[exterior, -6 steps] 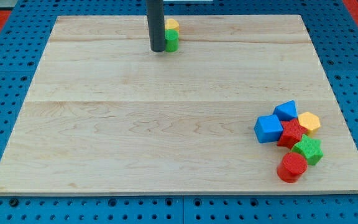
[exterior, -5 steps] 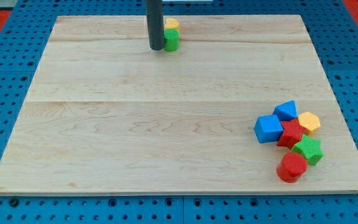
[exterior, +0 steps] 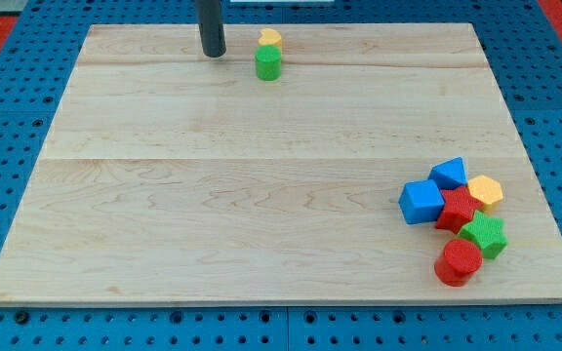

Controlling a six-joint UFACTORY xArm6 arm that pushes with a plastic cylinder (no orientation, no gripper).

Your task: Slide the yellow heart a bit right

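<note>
Wooden table (exterior: 261, 195) is being shown with a six-block cluster (exterior: 457, 219) near its bottom-right corner; my tip (exterior: 212, 54), no jaws fitted, is being held near the top edge, left of the green cylinder (exterior: 267, 64) and yellow heart (exterior: 270, 38)

We see a green cylinder (exterior: 268, 64) near the counter's (exterior: 261, 214) top edge; low at the view's right cluster two blue blocks (exterior: 421, 202), a yellow hexagon (exterior: 485, 190), a red star (exterior: 458, 210), a green star (exterior: 484, 236) and a red cylinder (exterior: 458, 261).
</note>
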